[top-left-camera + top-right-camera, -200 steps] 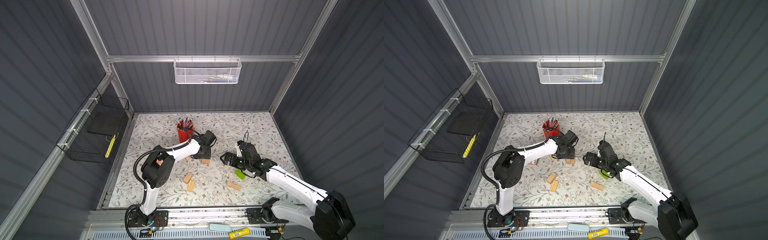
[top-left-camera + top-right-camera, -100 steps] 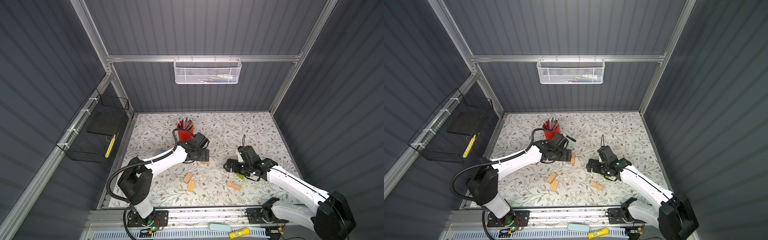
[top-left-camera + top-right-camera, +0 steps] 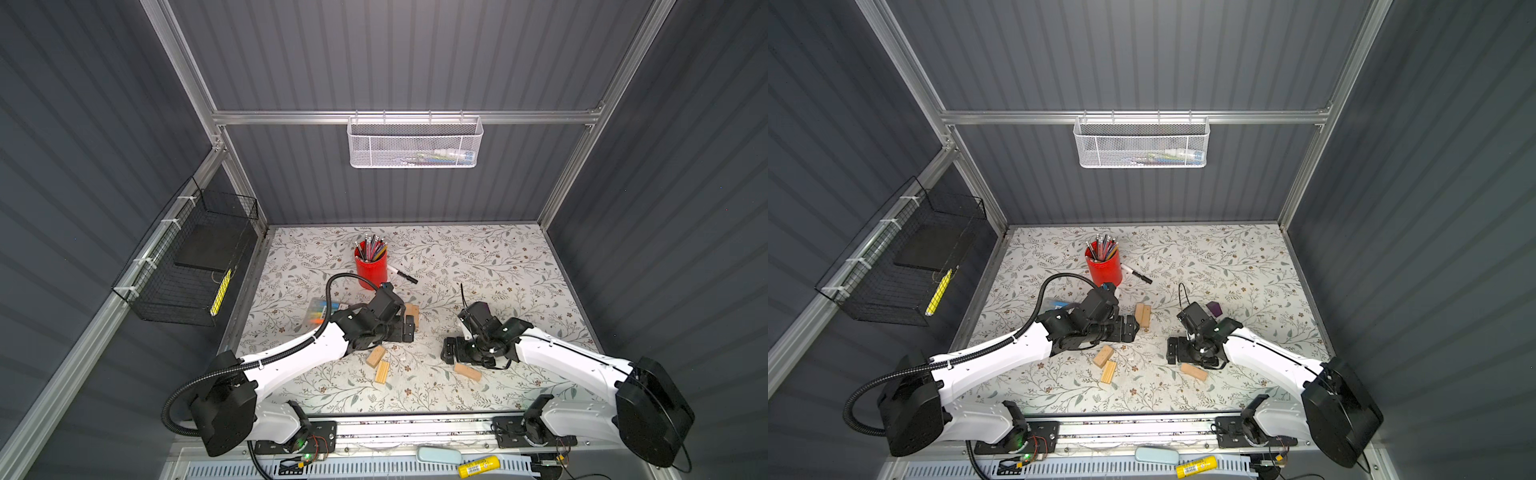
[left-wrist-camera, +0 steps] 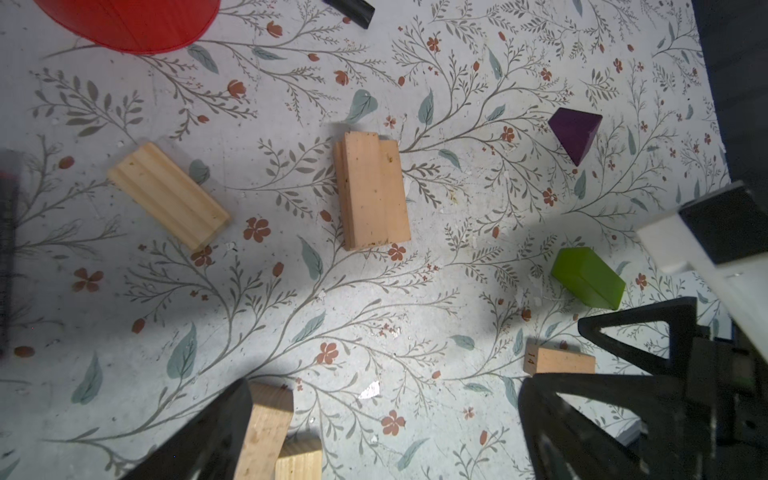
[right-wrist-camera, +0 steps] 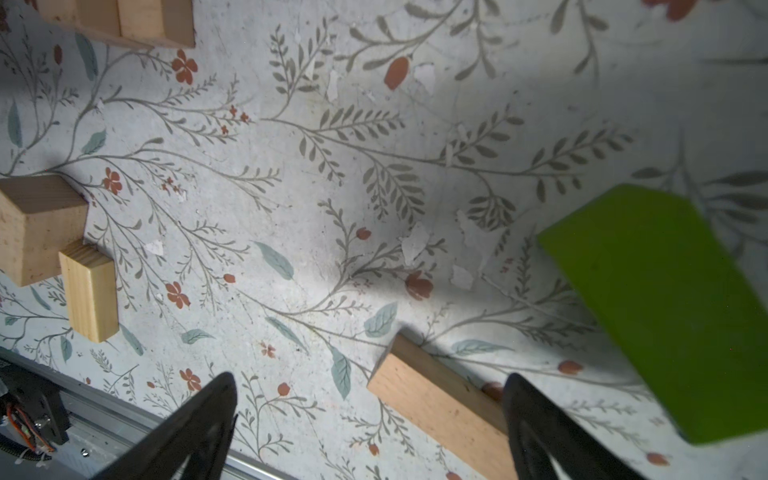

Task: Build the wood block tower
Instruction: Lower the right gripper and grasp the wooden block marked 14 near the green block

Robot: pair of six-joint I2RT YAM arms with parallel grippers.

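Note:
A low stack of pale wood blocks (image 3: 412, 312) (image 4: 372, 189), the start of the tower, lies mid-table. My left gripper (image 3: 408, 329) (image 4: 384, 436) hovers open just in front of it, holding nothing. Below it lie two loose pale blocks (image 3: 376, 356) (image 3: 381, 371). A grooved pale block (image 4: 168, 201) lies apart from the stack. My right gripper (image 3: 451, 351) (image 5: 370, 432) is open, low over another pale block (image 3: 467, 371) (image 5: 440, 403), whose end lies between its fingers. The green block (image 5: 665, 311) (image 4: 588, 277) lies beside it. The purple block (image 3: 1214, 308) (image 4: 575, 133) lies behind the right wrist.
A red pencil cup (image 3: 370, 268) stands behind the stack, with a black marker (image 3: 402, 275) lying to its right. A pack of coloured markers (image 3: 318, 314) lies behind the left arm. The metal front rail (image 3: 415, 424) runs along the table's near edge.
The left gripper opened, let go of the block on the stack and drew back towards the front. The right gripper moved back and down over the pale block near the front.

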